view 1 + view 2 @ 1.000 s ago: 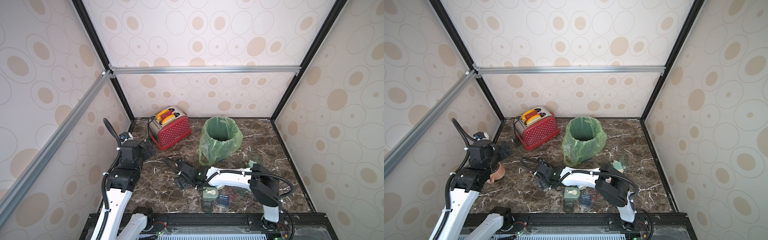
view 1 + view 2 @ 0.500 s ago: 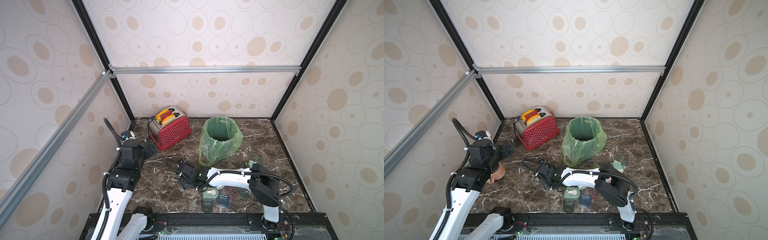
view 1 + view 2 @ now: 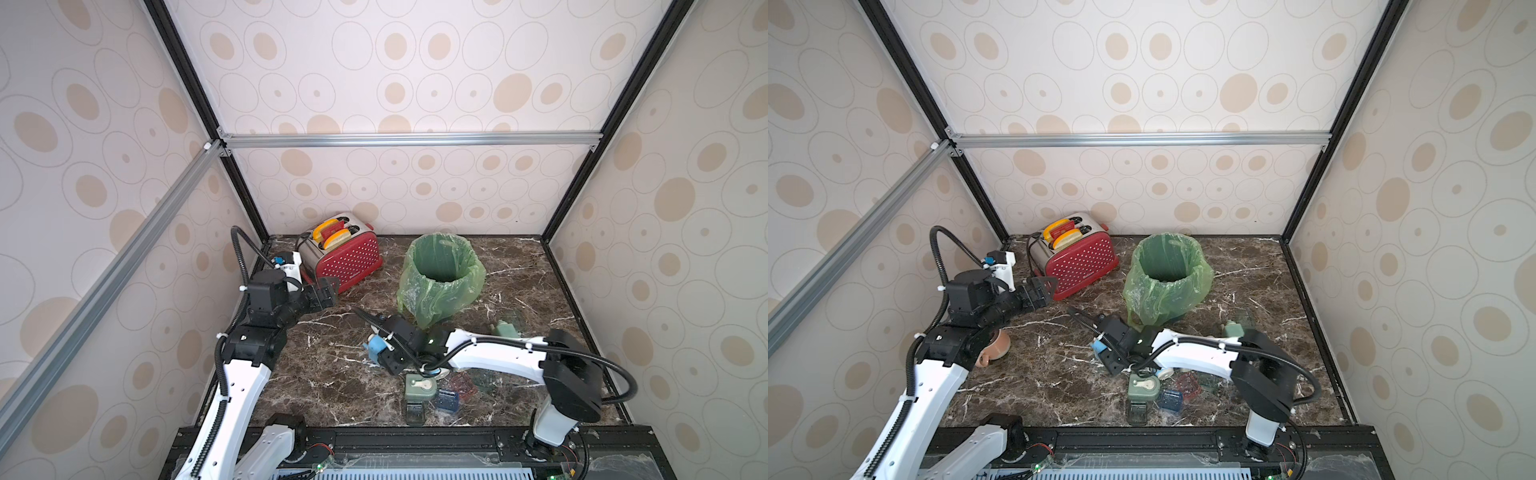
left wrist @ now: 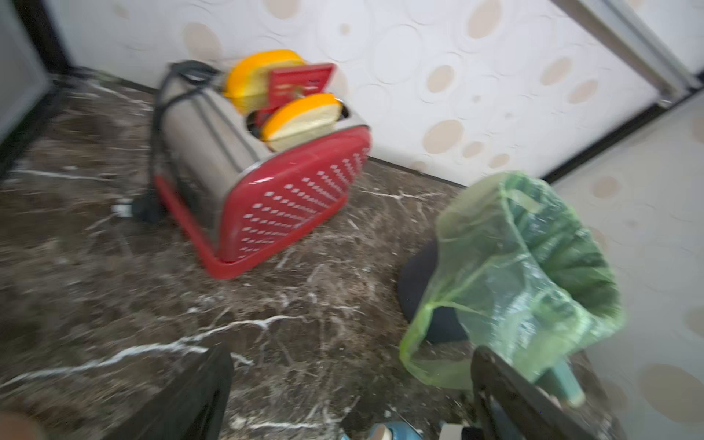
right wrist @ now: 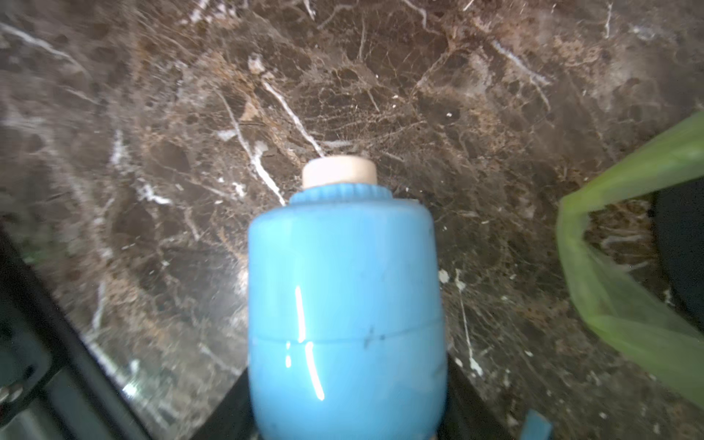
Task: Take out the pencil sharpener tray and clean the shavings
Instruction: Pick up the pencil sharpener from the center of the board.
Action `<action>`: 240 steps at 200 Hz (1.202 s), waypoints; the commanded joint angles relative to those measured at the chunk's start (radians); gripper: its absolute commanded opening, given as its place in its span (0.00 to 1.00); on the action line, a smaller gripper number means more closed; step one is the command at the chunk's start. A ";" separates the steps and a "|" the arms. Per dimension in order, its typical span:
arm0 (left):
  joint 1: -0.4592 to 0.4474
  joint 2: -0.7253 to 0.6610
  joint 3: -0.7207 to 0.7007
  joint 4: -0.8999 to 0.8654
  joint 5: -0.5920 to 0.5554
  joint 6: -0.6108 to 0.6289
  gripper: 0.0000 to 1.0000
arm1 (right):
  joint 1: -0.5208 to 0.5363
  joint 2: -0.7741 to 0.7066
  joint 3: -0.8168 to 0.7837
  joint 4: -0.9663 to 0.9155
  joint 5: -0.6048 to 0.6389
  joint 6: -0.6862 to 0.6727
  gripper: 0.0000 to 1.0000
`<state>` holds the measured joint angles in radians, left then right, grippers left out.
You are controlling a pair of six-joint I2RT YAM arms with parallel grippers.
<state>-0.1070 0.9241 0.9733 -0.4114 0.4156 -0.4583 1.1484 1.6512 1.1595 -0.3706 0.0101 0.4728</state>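
Mid-table near the bin [image 3: 441,300] | your right gripper [image 3: 379,351] clamps the blue canister [image 5: 344,297] | your left gripper [image 3: 326,293] gapes wide beside the toaster [image 3: 345,259].

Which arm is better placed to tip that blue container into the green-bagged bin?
Probably right. The right gripper is shut on the blue container, close beside the bin. The left gripper hangs open and empty by the toaster, farther off.

Marble tabletop [image 3: 332,386] bears red toaster [image 3: 345,257]; green-lined bin [image 3: 440,278]; green pencil sharpener [image 3: 420,388].
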 commanded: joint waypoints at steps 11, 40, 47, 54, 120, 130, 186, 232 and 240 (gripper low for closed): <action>-0.003 0.078 0.050 0.256 0.628 -0.053 0.99 | -0.170 -0.205 -0.019 -0.098 -0.428 -0.117 0.32; -0.025 0.051 0.072 0.244 0.749 0.001 0.99 | -0.274 -0.338 0.015 -0.212 -0.660 -0.194 0.33; -0.041 0.048 0.077 0.244 0.775 0.010 0.99 | -0.295 -0.354 0.032 -0.235 -0.710 -0.205 0.33; -0.062 0.050 0.080 0.245 0.796 0.018 0.99 | -0.314 -0.369 0.044 -0.246 -0.757 -0.206 0.33; -0.178 0.057 0.067 0.246 0.888 0.034 0.99 | -0.410 -0.389 0.114 -0.189 -1.061 -0.168 0.30; -0.187 0.060 0.065 0.246 0.894 0.033 0.99 | -0.410 -0.378 0.132 -0.193 -1.079 -0.175 0.30; -0.213 0.097 0.082 0.180 0.905 0.066 0.99 | -0.410 -0.344 0.190 -0.174 -1.121 -0.199 0.30; -0.248 0.113 0.091 0.155 0.937 0.079 0.96 | -0.409 -0.328 0.203 -0.140 -1.127 -0.201 0.30; -0.254 0.117 0.094 0.142 0.938 0.089 0.95 | -0.411 -0.323 0.206 -0.142 -1.127 -0.204 0.30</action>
<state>-0.3389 1.0340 1.0203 -0.2409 1.3148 -0.4156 0.7399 1.3174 1.3251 -0.5503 -1.0725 0.3130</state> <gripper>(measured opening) 0.955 0.568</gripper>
